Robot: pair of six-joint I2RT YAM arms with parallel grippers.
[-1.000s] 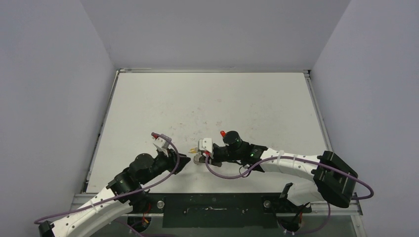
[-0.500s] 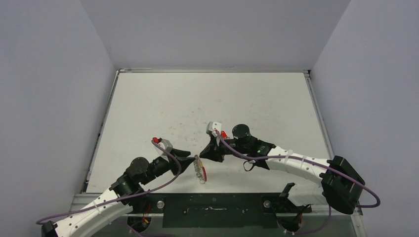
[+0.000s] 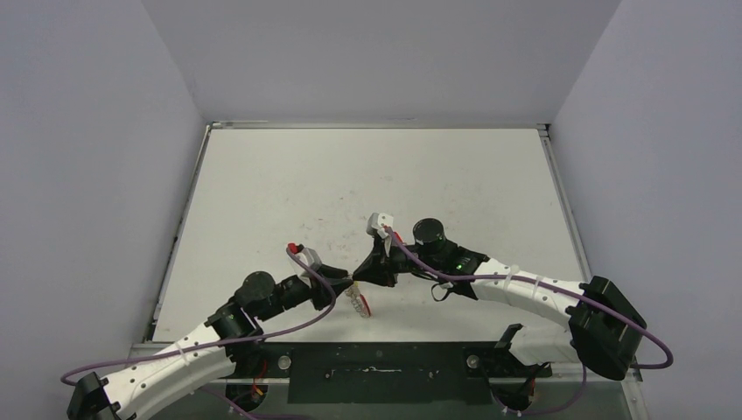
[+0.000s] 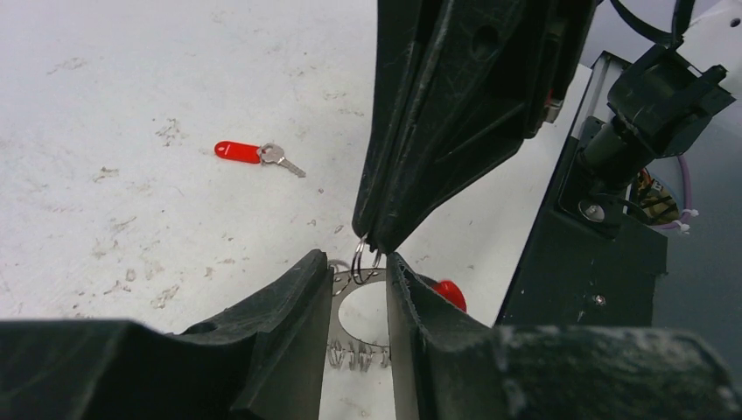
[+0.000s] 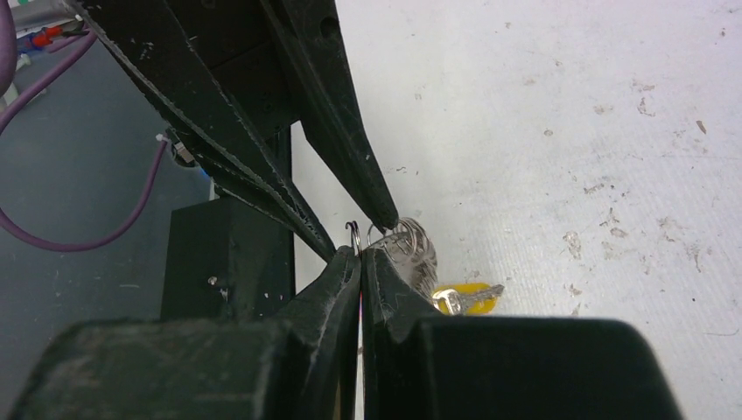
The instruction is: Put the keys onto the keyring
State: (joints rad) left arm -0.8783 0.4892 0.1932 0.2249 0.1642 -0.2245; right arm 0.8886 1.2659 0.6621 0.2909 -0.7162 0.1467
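The keyring [image 4: 359, 354], a silvery coiled loop with a red sleeve [image 4: 449, 293], hangs from my right gripper, just beyond my left gripper's [image 4: 359, 262] open fingers. From above, the keyring [image 3: 357, 302] shows just past the left gripper [image 3: 346, 284]. My right gripper [image 5: 360, 249] is shut on a small silver split ring [image 5: 353, 234], tip to tip with the left one [image 3: 360, 273]. The split ring [image 4: 360, 261] hangs against the keyring's top. The yellow-headed key [image 5: 468, 297] hangs in the air beside the keyring [image 5: 413, 249]. The red-headed key [image 4: 254, 153] lies apart on the table.
The white table [image 3: 367, 175] is scuffed and walled by grey panels on three sides. A black base plate [image 4: 595, 262] with mounts runs along the near edge, close to both grippers. Purple cables [image 3: 420, 267] loop over each arm.
The left arm has slid right, bringing its open fingers up to the right gripper's tip. The right gripper swung its wrist up a second ago and has since stayed put, still shut.
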